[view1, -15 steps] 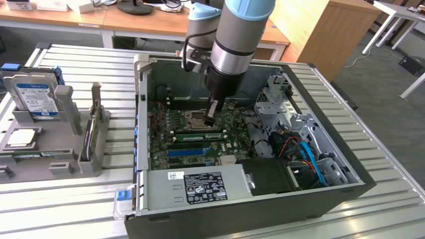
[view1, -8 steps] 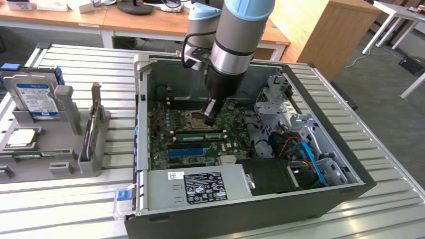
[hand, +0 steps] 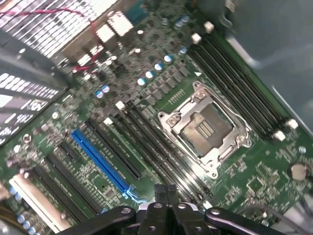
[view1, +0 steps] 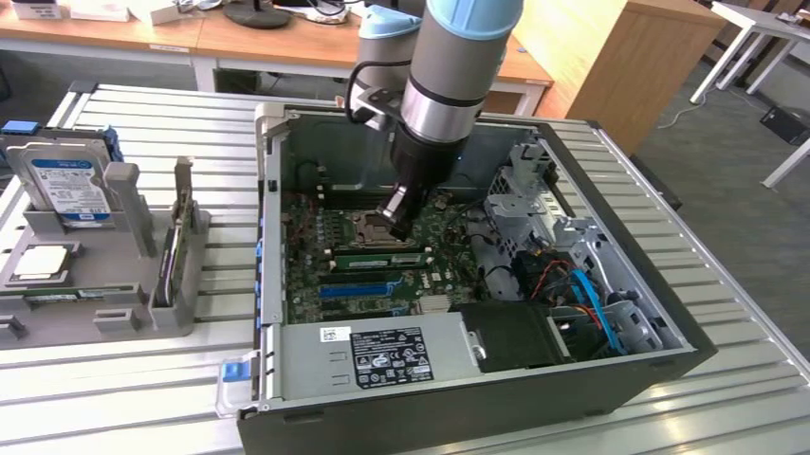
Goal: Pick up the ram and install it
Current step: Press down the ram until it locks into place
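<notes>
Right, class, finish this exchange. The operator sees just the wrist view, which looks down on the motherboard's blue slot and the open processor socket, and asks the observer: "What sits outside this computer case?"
Observer: A grey holder stands at the exterior view's left of the case. It carries a hard drive with a blue-and-white label.
Operator: How does the arm reach the board?
Observer: It comes down from above, and the gripper hangs shut beside the processor socket.
Operator: What else is in the case?
Observer: A power supply with a black label lies along the case's near edge.
</notes>
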Available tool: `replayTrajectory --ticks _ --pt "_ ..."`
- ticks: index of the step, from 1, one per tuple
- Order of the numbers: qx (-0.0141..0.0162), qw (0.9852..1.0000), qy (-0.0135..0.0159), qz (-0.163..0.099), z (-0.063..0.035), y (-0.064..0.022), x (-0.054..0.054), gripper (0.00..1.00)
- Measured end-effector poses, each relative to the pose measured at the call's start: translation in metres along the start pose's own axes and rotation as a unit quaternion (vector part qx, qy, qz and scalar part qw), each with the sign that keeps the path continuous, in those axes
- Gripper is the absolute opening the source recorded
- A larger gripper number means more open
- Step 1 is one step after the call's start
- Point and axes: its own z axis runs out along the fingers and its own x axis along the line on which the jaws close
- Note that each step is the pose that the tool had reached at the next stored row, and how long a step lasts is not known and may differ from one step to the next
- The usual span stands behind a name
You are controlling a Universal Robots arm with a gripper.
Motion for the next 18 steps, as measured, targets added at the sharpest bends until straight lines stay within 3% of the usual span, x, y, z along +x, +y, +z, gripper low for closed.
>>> replayTrajectory --ticks 4,9,14,18 --pt "0.0012 0.9993 -0.0012 0.037 0.0001 0.0000 0.0000 0.11" --pt "0.0027 0.9967 -0.0026 0.081 0.0002 0.0000 0.0000 0.11" --pt "0.0043 0.9919 -0.0041 0.127 0.0003 0.0000 0.0001 0.11" --pt "0.0055 0.9866 -0.0053 0.163 0.0004 0.0000 0.0000 0.11"
